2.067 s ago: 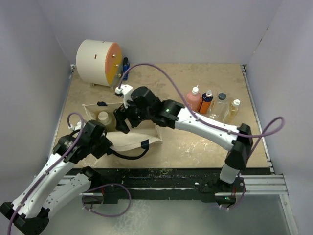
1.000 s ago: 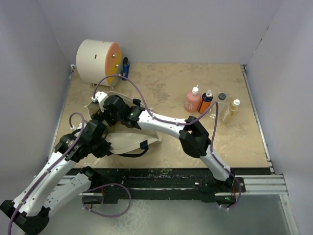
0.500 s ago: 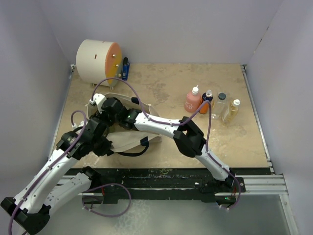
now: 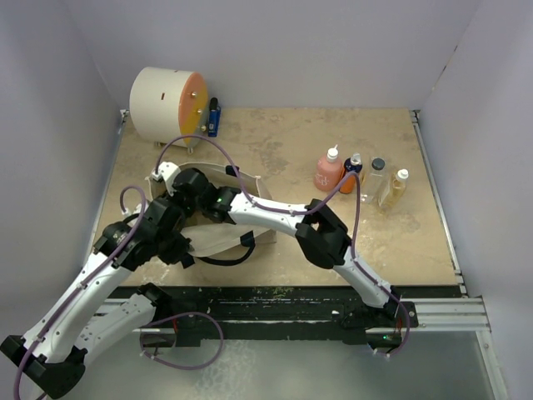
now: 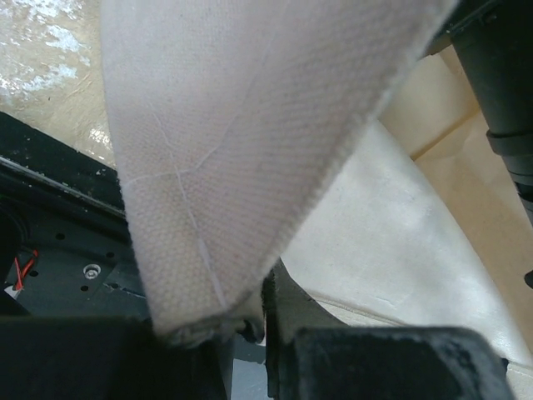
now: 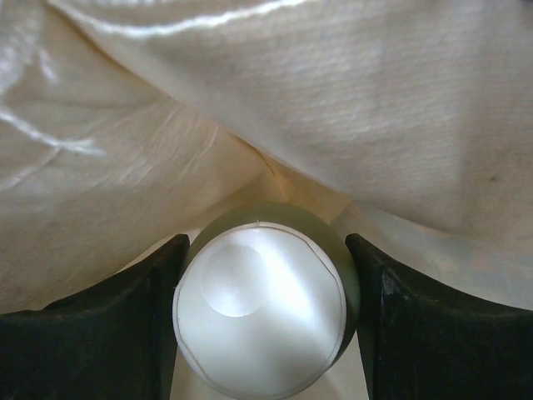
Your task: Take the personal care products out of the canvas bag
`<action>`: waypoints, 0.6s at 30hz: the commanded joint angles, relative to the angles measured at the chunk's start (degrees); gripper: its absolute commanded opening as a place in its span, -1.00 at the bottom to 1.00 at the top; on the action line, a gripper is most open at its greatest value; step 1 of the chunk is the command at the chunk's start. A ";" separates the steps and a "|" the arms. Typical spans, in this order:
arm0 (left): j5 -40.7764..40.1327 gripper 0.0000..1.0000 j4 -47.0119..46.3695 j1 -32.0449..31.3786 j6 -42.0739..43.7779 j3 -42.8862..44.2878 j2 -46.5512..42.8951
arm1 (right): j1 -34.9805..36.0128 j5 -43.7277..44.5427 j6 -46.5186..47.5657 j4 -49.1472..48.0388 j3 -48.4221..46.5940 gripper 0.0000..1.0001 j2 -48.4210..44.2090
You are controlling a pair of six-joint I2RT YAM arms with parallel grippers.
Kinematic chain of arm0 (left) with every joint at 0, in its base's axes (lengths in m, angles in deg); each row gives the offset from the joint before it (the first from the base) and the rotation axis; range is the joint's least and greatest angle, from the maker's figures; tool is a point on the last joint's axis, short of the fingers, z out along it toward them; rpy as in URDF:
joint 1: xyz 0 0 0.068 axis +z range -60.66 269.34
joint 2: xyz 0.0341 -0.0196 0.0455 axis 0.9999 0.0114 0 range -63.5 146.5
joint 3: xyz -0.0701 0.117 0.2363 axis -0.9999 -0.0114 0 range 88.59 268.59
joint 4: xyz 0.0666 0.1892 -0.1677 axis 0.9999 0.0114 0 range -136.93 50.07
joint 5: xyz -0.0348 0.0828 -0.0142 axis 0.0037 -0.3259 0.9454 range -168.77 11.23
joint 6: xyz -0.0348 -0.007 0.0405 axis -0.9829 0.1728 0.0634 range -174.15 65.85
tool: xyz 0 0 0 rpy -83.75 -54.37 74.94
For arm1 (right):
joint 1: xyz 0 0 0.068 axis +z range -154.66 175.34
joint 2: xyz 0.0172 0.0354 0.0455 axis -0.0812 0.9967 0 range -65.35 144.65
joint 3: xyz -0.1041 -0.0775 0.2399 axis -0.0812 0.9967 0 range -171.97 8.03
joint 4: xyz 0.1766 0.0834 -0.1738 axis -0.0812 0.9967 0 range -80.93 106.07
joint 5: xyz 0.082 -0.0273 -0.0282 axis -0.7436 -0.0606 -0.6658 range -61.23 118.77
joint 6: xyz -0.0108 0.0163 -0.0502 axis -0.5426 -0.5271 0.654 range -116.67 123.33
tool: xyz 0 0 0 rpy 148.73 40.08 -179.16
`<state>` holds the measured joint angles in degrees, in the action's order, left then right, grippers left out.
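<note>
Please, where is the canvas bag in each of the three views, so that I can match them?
Top external: the canvas bag lies left of centre, partly under both arms.
Left wrist: its cloth fills the upper middle, pinched in the left gripper.
Right wrist: its cloth fills the upper part, above a white-lidded jar.
Shared landmark: the right arm, apparently the black part at the left wrist view's right edge.

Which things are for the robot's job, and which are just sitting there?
For the job: canvas bag, pinched by the left claw; jar inside it, in the right claw; pink bottle, orange bottle, clear bottle, yellowish bottle, already out.
Just lying about: white drum with orange face; blue item beside it.
</note>
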<state>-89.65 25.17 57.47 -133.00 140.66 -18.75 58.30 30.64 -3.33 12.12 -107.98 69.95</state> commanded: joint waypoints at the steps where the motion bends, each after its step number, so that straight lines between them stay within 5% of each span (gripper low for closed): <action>1: 1.80 -0.84 1.83 -0.02 0.68 1.75 -1.23 | -0.37 -1.33 -4.27 6.05 -1.75 -0.53 -5.39; 7: 2.10 -0.80 1.89 -0.02 0.62 1.78 -1.65 | -1.89 -0.84 -10.09 5.97 -4.17 -1.00 -10.24; 18: 2.87 -0.37 1.98 -0.02 1.29 2.86 -3.85 | -4.27 -1.32 -19.71 7.14 1.55 -1.00 -19.64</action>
<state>-88.07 25.87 57.47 -132.84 140.84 -21.46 54.47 29.39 -17.90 23.97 -106.32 58.87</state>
